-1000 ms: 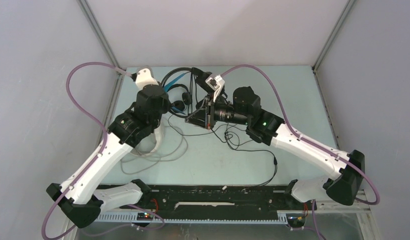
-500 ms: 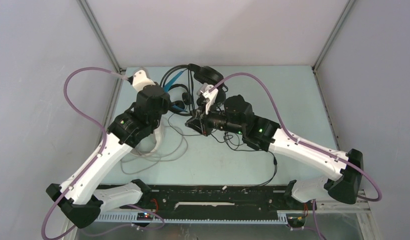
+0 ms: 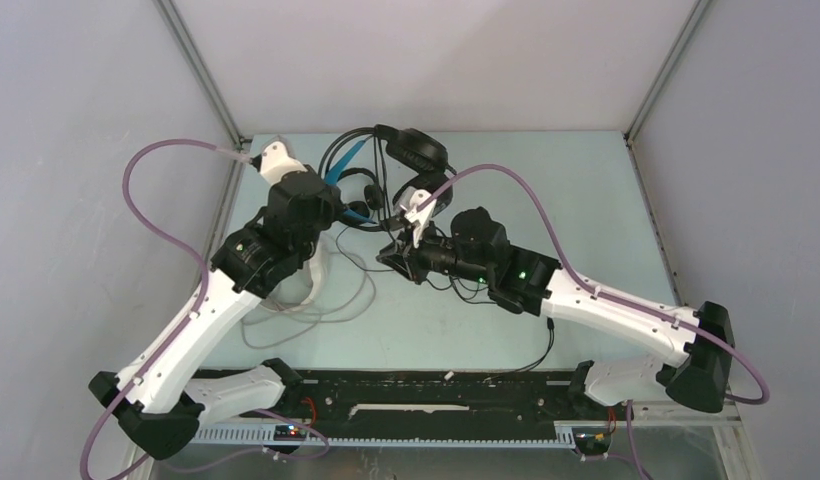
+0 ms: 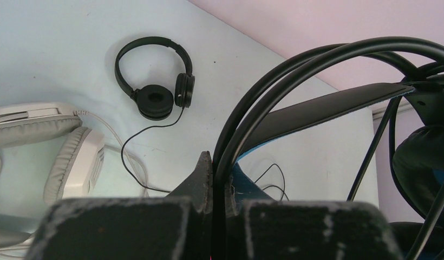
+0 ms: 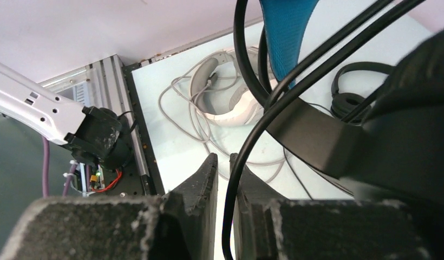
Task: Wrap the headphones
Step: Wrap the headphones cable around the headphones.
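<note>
From above, the blue headset (image 3: pixel 418 152) is at the far middle of the table (image 3: pixel 586 200). Its thin black arches and blue band rise between the two wrists, and one ear cup sits at the far end. The left arm (image 3: pixel 216 300) reaches to the arches from the left, with its fingers hidden under the wrist. The right gripper (image 3: pixel 389 252) points left just in front of the headset. The black pair (image 3: pixel 364 192) lies close beside the arches. The white pair (image 3: pixel 313 280) lies partly under the left arm, its pale cord looped on the table nearer the bases.

In the left wrist view, the left gripper (image 4: pixel 220 179) is clamped tight on the blue headset's two thin black arches, with no gap between the fingers. The headband sweeps to the right towards an ear cup at the frame edge. The black pair (image 4: pixel 155 100) lies flat on the table beyond, and the white pair (image 4: pixel 73 157) is at the left edge.

In the right wrist view, the right gripper (image 5: pixel 223 162) has its jaws a little apart. A black cord (image 5: pixel 233 184) runs down through the gap, with table showing beside it, so it is not pinched. The blue band (image 5: pixel 287 32) and a dark ear cup fill the upper right, with the white and black pairs on the table behind.
</note>
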`<state>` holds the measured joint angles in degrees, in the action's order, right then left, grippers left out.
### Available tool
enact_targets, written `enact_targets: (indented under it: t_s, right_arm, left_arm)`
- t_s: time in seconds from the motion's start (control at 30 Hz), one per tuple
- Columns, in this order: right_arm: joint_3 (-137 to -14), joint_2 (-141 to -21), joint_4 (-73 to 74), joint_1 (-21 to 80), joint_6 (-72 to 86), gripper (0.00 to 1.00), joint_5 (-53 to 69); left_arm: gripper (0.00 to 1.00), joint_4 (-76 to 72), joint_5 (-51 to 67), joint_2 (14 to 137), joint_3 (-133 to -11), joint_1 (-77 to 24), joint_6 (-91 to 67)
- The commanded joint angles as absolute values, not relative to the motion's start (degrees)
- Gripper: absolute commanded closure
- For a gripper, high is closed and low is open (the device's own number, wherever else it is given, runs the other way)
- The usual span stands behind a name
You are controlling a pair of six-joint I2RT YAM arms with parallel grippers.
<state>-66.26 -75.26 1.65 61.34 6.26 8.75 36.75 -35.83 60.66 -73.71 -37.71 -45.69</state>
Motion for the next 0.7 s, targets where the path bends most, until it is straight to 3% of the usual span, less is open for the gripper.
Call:
enact_targets:
  t_s: [0.0,0.67]
  right_arm:
    - [-64.5,-71.6,-3.7,61.6,2.4,0.83,7.6]
    - [-46.8,-64.3,-20.0,61.7,1.6,0.77,7.4]
  left_arm:
    - [1.00,31.4,-36.5,57.5,-79.3,-37.7,-49.8]
    - [1.00,28.5,-26.2,55.7,-81.0,-37.6,-56.3]
